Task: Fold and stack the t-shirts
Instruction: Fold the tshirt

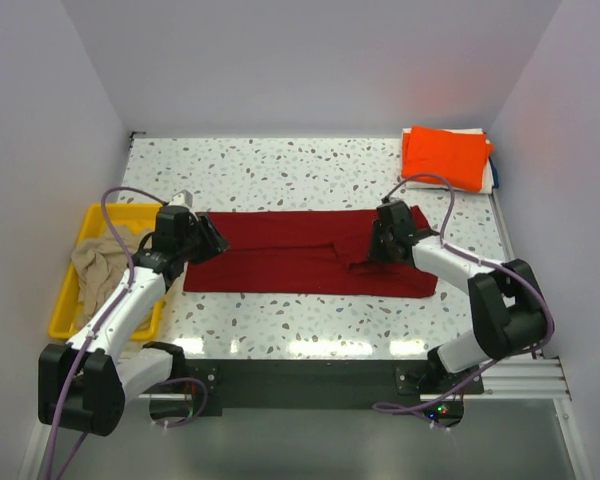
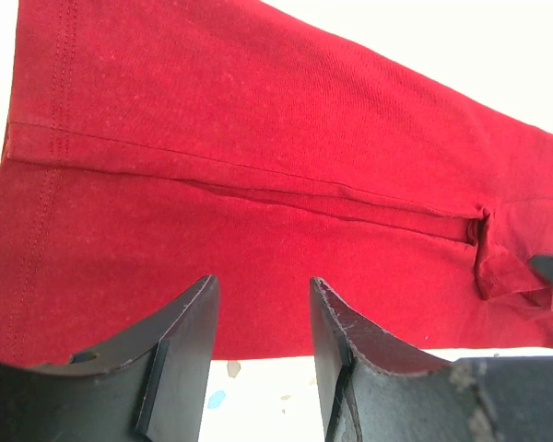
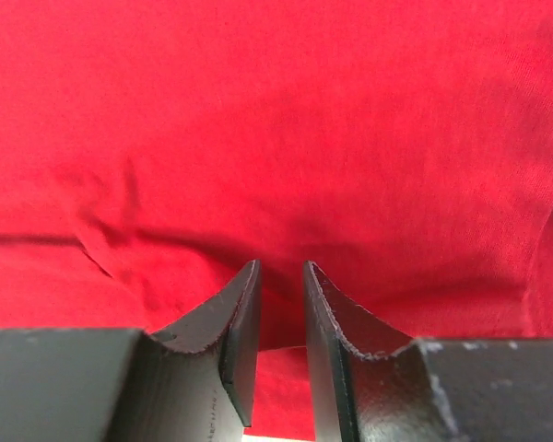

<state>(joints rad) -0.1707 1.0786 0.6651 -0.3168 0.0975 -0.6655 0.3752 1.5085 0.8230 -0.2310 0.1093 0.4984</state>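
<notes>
Speckled table (image 1: 280, 170), long-folded dark red t-shirt (image 1: 300, 265)

The dark red t-shirt (image 1: 300, 262) lies flat across the middle of the bench (image 1: 280, 170), folded into a long band; the bright orange t-shirt (image 1: 445, 155) sits neatly folded at the far right corner; the beige t-shirt (image 1: 100, 262) lies crumpled in the yellow tray (image 1: 60, 312) at left.

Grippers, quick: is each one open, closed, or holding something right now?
Left gripper: open, holding nothing, at the edge of the dark red t-shirt.
Right gripper: slightly open over that t-shirt, nothing visibly pinched.
</notes>
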